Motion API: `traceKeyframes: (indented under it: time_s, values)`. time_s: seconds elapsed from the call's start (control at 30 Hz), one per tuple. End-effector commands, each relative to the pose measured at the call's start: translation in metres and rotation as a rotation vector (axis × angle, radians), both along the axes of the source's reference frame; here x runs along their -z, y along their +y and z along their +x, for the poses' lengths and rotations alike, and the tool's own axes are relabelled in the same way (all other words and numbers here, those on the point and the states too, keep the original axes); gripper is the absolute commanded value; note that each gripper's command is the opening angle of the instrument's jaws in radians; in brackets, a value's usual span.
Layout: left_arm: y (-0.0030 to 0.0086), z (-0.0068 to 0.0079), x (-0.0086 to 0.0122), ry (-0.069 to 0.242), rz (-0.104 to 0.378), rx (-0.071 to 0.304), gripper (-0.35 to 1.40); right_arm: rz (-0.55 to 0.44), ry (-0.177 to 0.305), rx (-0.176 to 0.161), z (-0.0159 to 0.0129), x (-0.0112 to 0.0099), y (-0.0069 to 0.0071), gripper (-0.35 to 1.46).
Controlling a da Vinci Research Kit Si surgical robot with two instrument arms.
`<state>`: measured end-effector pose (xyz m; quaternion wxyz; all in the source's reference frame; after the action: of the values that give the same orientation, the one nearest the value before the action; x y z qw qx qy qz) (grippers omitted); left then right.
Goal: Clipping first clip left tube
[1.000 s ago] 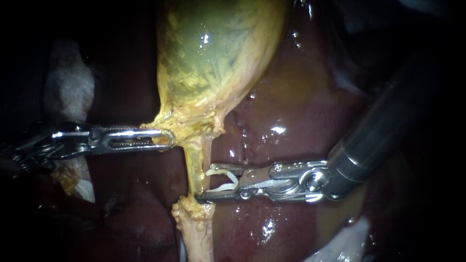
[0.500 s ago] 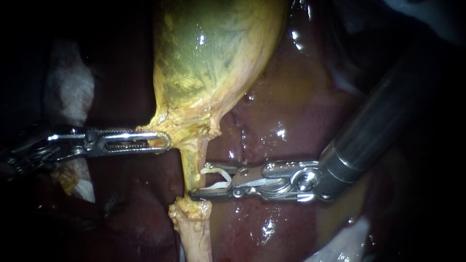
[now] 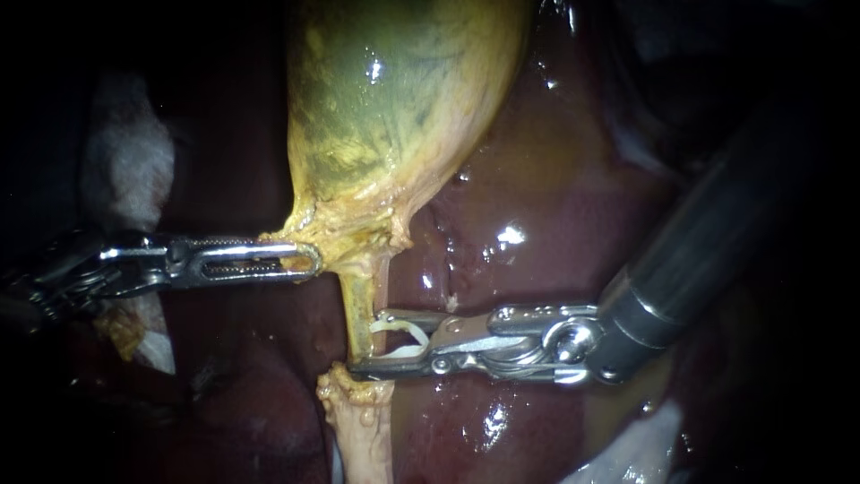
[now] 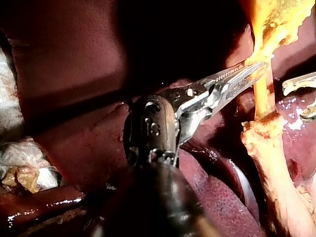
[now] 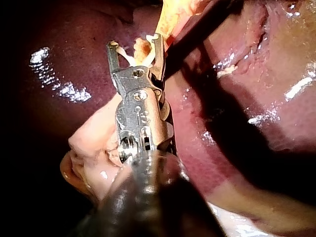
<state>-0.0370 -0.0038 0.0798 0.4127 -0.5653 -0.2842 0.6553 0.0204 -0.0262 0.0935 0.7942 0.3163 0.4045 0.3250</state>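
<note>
The yellow-green gallbladder (image 3: 394, 108) hangs at the upper middle and narrows to a ragged neck. My left instrument (image 3: 296, 260) comes in level from the left, its jaws shut on that neck tissue, as the left wrist view also shows (image 4: 247, 74). Below the neck runs the yellow left tube (image 3: 358, 305), with a thin strand (image 3: 387, 273) beside it. My right instrument (image 3: 367, 342) carries a white clip (image 3: 403, 336) between its spread jaws, which straddle the tube from the right. In the right wrist view the clip (image 5: 129, 58) sits between the jaws just short of the yellow tissue (image 5: 170, 17).
Wet dark red liver (image 3: 537, 224) lies behind and around everything. White gauze (image 3: 125, 161) sits at the left and another piece (image 3: 636, 448) at the lower right. A pale lumpy stump (image 3: 363, 430) carries on below the tube.
My right instrument's jaws have slid a little further left across the tube, still spread with the clip. The left instrument keeps its hold and has hardly moved.
</note>
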Motion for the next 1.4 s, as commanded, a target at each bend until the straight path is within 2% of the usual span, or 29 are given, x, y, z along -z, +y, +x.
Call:
traceKeyframes:
  time_s: [0.03,0.47,0.8,1.03,1.4]
  values:
    - [-0.0001,0.0000,0.0001,0.000,0.000,0.000,-0.35,-0.002,-0.002,-0.001,0.0003,-0.0004,-0.0001,0.58]
    - [-0.0013,0.0004,0.0020,0.000,0.005,0.001,-0.35,-0.018,-0.005,0.000,0.0005,-0.0031,-0.0006,0.58]
    - [-0.0017,0.0020,0.0033,-0.004,0.004,-0.006,-0.35,-0.019,-0.002,-0.010,0.0018,-0.0036,-0.0004,0.59]
    - [-0.0018,0.0020,0.0038,-0.004,0.006,-0.005,-0.35,-0.020,0.014,-0.022,0.0027,-0.0040,-0.0005,0.59]
    - [-0.0017,0.0018,0.0043,-0.004,0.003,-0.005,-0.35,-0.044,0.013,-0.012,0.0034,-0.0073,-0.0025,0.60]
